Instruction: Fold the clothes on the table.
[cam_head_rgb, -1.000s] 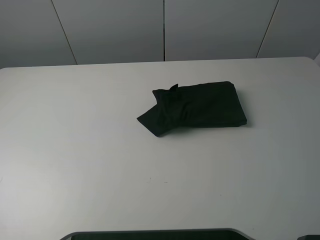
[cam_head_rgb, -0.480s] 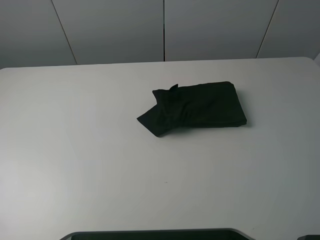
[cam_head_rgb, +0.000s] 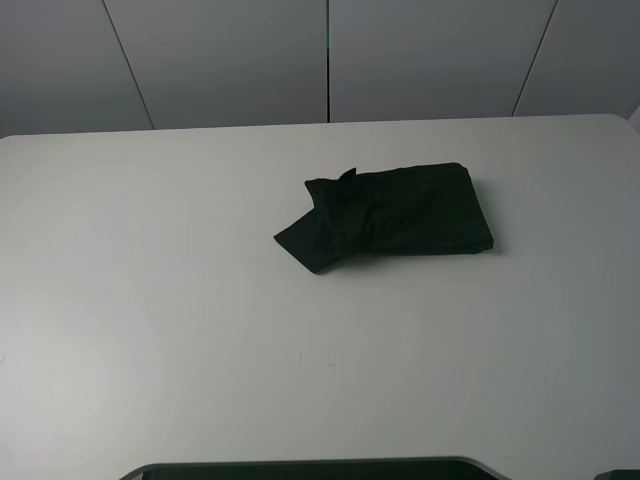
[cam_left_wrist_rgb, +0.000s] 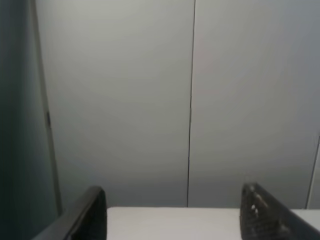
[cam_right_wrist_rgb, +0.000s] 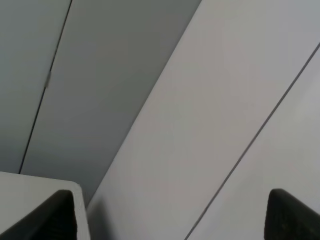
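Note:
A black garment (cam_head_rgb: 390, 215) lies folded into a rough rectangle on the white table (cam_head_rgb: 150, 300), right of centre, with one loose corner sticking out at its front left. Neither gripper shows in the exterior high view. In the left wrist view my left gripper (cam_left_wrist_rgb: 174, 191) is open and empty, its fingers (cam_left_wrist_rgb: 90, 215) wide apart, facing the grey wall over the table's far edge. In the right wrist view my right gripper (cam_right_wrist_rgb: 170, 194) is also open and empty, its fingers (cam_right_wrist_rgb: 290, 215) wide apart, facing the wall. The garment is out of both wrist views.
Grey wall panels (cam_head_rgb: 330, 60) stand behind the table's far edge. A dark curved edge of the robot's base (cam_head_rgb: 310, 467) shows at the bottom of the exterior high view.

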